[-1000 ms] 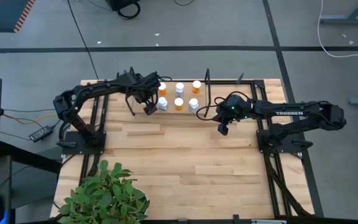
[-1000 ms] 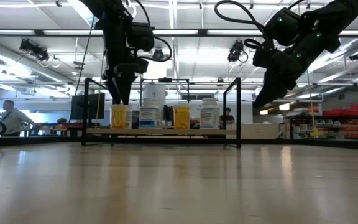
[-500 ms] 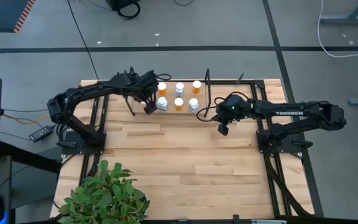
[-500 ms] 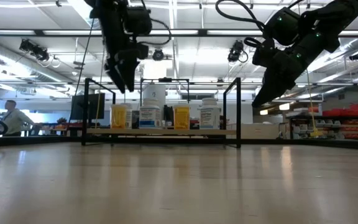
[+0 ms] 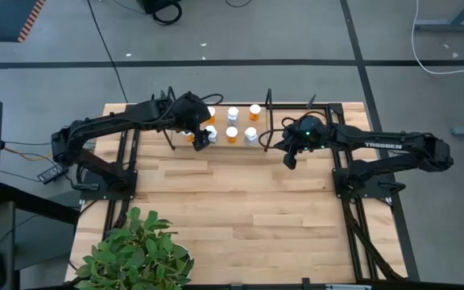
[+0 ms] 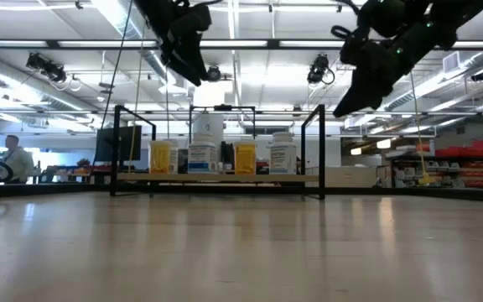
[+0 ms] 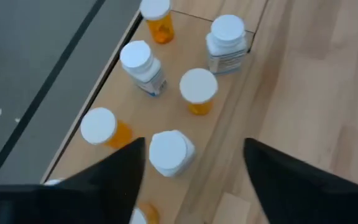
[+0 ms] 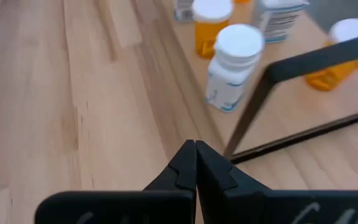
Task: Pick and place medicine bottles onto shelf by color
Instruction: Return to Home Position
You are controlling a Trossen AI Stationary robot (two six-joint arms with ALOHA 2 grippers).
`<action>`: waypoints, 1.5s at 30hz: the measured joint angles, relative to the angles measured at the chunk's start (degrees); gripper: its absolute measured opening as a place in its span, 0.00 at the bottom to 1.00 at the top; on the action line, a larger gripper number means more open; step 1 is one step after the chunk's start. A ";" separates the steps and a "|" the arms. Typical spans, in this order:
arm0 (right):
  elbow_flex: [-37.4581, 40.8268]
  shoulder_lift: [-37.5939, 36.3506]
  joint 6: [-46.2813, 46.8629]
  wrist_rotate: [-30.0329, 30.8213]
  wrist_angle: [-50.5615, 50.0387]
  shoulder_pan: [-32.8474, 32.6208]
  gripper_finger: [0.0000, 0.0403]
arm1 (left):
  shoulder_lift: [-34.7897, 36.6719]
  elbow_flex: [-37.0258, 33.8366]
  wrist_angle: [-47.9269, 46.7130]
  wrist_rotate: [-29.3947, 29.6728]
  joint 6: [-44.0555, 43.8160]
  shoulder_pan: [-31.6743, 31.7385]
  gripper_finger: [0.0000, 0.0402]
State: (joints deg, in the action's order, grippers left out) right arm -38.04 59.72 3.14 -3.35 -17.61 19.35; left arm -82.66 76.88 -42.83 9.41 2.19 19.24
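Observation:
Several small pill bottles with white caps, some orange (image 7: 197, 90), some white (image 7: 169, 152), stand upright on the low light-wood shelf (image 5: 240, 145) between its thin black uprights. They also show in the low view (image 6: 201, 155). My left gripper (image 7: 194, 149) is open and empty. It hangs above the shelf's left part (image 5: 202, 138), well over the bottle caps (image 6: 198, 75). My right gripper (image 8: 195, 149) is shut and empty. It hangs above the tabletop just right of the shelf's right upright (image 5: 290, 159).
The shelf's black metal uprights (image 8: 291, 68) stand close to my right gripper. A potted green plant (image 5: 135, 254) stands at the table's near left corner. Bare wooden tabletop (image 5: 240, 201) stretches in front of the shelf. A person (image 6: 15, 159) sits far off in the room.
My left gripper has risen from beside the bottles to well above them and drifted a little toward the table's right. My right gripper has risen a little and moved slightly toward the far edge. The bottles have stayed in place.

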 joint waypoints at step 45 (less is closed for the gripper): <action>37.66 -49.79 10.66 12.71 21.66 -5.89 0.01 | 82.45 -76.30 45.11 -13.77 -12.12 -11.27 0.02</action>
State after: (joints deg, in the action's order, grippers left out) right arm -0.38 9.93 13.80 9.37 4.05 13.46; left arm -0.21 0.58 2.28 -4.36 -9.93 7.98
